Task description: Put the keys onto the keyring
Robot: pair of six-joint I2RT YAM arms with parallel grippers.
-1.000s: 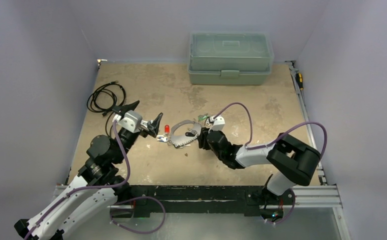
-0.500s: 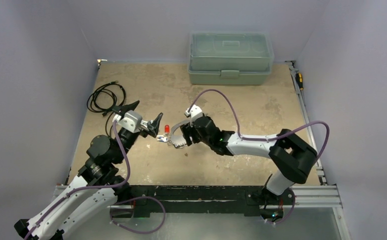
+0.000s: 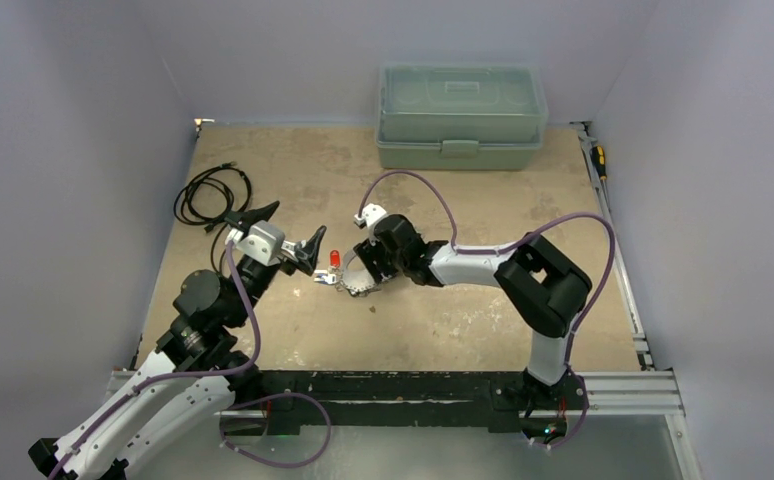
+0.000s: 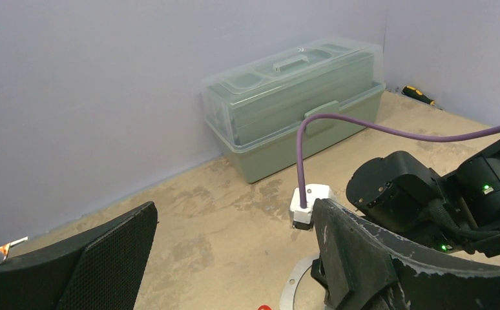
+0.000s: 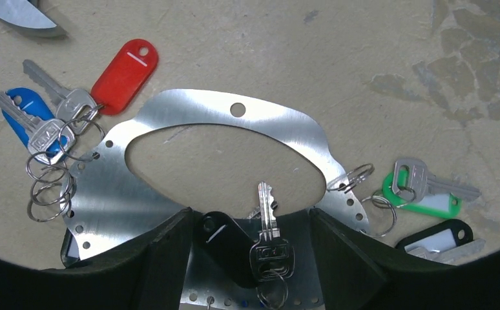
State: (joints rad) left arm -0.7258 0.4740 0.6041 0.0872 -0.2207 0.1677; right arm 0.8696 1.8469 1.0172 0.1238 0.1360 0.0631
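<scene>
The keyring here is a flat silvery oval plate with small holes along its rim, lying on the table. My right gripper hangs low over its near edge, open. A silver key and its black tag lie loose on the plate between the fingers, with gaps on both sides. Other keys lie around the plate: a red-tagged one, a blue one, a green-tagged one and another black tag. My left gripper hovers open just left of the keyring, holding nothing.
A pale green toolbox stands against the back wall. A coiled black cable lies at the left and a screwdriver at the right edge. Walls close three sides.
My right arm has swung left, from the keyring's right side to over its middle, and its jaws have spread wider. The left arm has stayed put.
</scene>
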